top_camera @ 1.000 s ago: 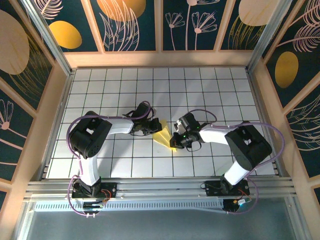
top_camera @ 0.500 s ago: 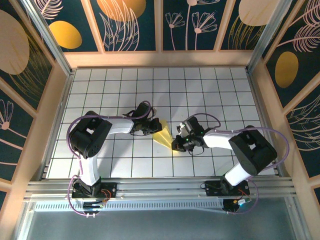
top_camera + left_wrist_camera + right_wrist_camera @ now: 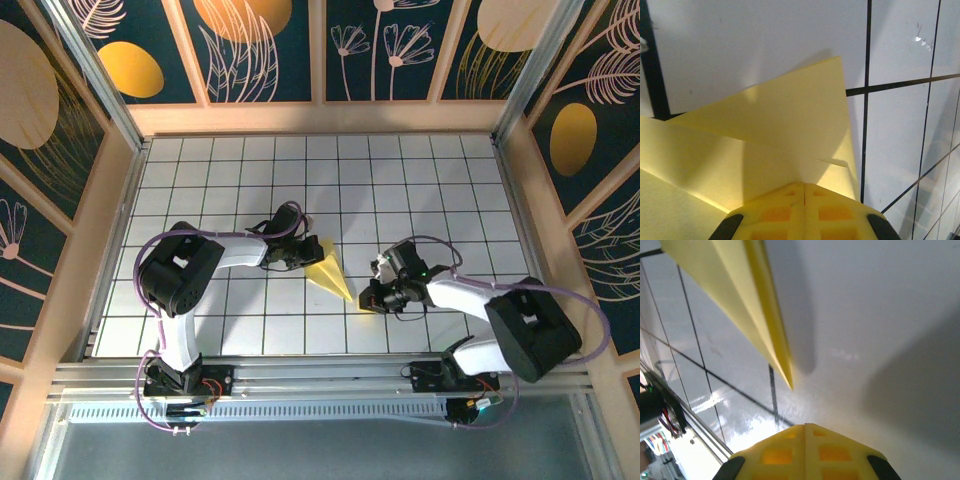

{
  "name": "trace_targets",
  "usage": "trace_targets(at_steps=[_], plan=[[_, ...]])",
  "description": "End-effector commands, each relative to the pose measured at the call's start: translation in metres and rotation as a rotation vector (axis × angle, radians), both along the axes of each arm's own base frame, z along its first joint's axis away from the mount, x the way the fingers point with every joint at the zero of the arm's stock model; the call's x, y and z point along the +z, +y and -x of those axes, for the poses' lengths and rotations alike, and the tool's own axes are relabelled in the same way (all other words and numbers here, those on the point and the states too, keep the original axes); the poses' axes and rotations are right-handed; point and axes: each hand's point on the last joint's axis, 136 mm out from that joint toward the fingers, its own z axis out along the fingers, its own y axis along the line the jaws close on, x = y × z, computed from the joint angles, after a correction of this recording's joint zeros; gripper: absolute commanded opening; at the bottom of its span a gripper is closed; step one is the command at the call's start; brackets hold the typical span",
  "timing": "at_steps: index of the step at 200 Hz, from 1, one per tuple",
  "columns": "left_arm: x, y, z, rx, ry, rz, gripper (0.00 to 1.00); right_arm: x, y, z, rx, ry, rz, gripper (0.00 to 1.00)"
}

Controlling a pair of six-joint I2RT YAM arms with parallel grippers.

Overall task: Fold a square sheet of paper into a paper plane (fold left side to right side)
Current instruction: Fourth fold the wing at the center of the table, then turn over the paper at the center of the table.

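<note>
Top external view puts the paper plane [image 3: 330, 268] on the table [image 3: 420, 190] between my two arms, a slim yellow wedge with its point toward the near right. My left gripper [image 3: 303, 254] meets its wide left end. My right gripper [image 3: 373, 297] sits just beside the pointed end, apart from it.

From my left wrist, the jaws are pressed together with one thin seam between them, and their tip lies against the paper. Whether a layer is caught in them I cannot tell. My fingers [image 3: 830, 212] are moulded yellow plastic with square sunken pockets and dark outer edges. The paper is thin and matte, in flat overlapping layers with crisp straight creases, and one triangular flap throws a soft shadow.

From my right wrist, the jaws are likewise closed and hold nothing. The plane tapers to a sharp nose just short of them. The table is glossy white with thin black grid lines and a patch of glare.
</note>
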Motion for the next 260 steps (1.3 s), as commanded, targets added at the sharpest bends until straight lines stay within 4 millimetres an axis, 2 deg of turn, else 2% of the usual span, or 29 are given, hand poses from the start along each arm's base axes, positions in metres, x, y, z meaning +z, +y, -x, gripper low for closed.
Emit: trace_targets(at_steps=[1, 12, 15, 28, 45, 51, 58, 62, 86, 119, 167, 260], plan=[[0.023, -0.009, -0.008, -0.011, -0.052, 0.071, 0.08, 0.031, 0.0, -0.021, 0.047, -0.117, -0.017, 0.08], [0.035, -0.01, -0.01, -0.013, -0.08, 0.091, 0.15, 0.04, 0.0, -0.036, 0.055, -0.182, -0.002, 0.15], [0.048, -0.015, -0.018, -0.012, -0.108, 0.109, 0.17, 0.041, 0.0, -0.04, 0.055, -0.198, 0.008, 0.17], [0.068, -0.015, -0.025, 0.001, -0.159, 0.121, 0.2, 0.047, 0.003, -0.058, 0.063, -0.264, 0.029, 0.26], [0.092, -0.003, -0.034, 0.049, -0.225, 0.119, 0.23, 0.051, 0.011, -0.078, 0.081, -0.32, 0.027, 0.32], [0.092, 0.005, -0.036, 0.07, -0.236, 0.103, 0.26, 0.051, 0.016, -0.083, 0.093, -0.338, 0.016, 0.33], [0.113, 0.012, -0.041, 0.098, -0.285, 0.113, 0.28, 0.051, 0.02, -0.09, 0.1, -0.35, 0.011, 0.35], [0.107, 0.019, -0.037, 0.114, -0.279, 0.091, 0.29, 0.05, 0.023, -0.094, 0.105, -0.353, 0.009, 0.35], [0.113, 0.052, -0.035, 0.202, -0.334, 0.016, 0.36, 0.044, 0.037, -0.11, 0.14, -0.369, -0.015, 0.39], [0.112, 0.076, -0.023, 0.264, -0.357, -0.023, 0.4, 0.03, 0.052, -0.116, 0.193, -0.341, -0.044, 0.38], [0.1, 0.081, -0.017, 0.27, -0.328, -0.049, 0.41, 0.016, 0.062, -0.111, 0.218, -0.301, -0.065, 0.34], [0.096, 0.08, -0.017, 0.268, -0.308, -0.052, 0.42, 0.013, 0.069, -0.106, 0.231, -0.284, -0.092, 0.28]])
